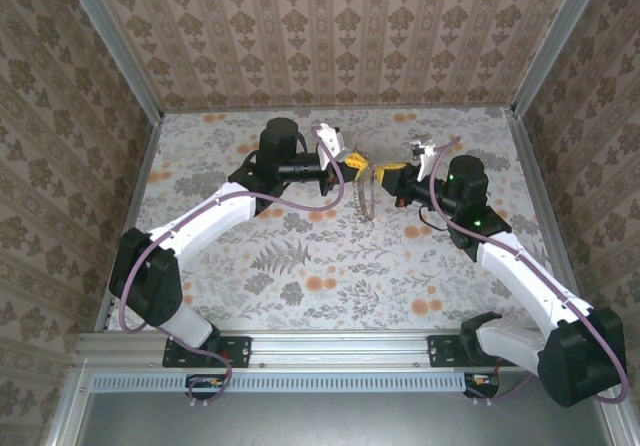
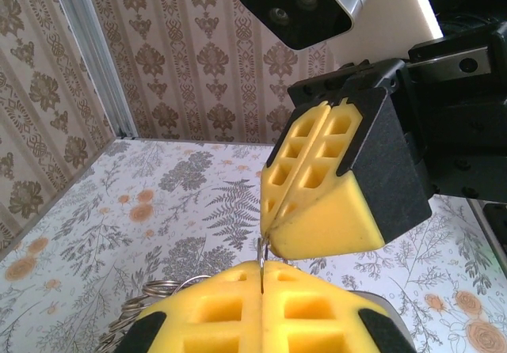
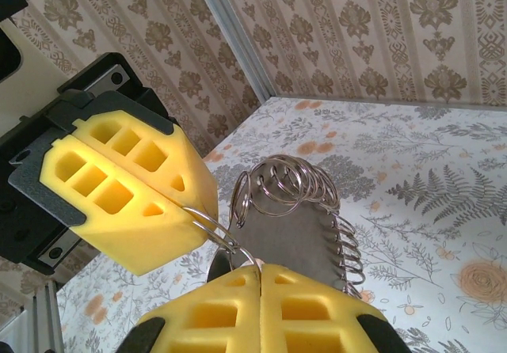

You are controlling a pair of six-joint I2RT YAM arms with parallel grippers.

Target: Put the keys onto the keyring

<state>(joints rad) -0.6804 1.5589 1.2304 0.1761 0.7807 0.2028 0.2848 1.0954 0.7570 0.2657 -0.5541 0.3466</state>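
Both grippers meet tip to tip above the middle of the table. The keyring (image 3: 226,234), a thin silver wire ring, spans between them. My left gripper (image 2: 261,278) is shut with the wire in its pad seam. My right gripper (image 3: 259,274) is shut on the same ring. From the ring hangs a grey flat card (image 3: 289,230) with several silver rings along its edge, seen from above as a wavy strip (image 1: 362,201). A small dark oblong shape (image 3: 219,264) sits by the right pads; I cannot tell whether it is the key.
The floral table (image 1: 300,266) lies under the hanging card. Patterned walls and metal corner posts (image 1: 130,66) close it in on three sides. Both arms reach in from the near rail (image 1: 330,346), with a cable looping off the left arm.
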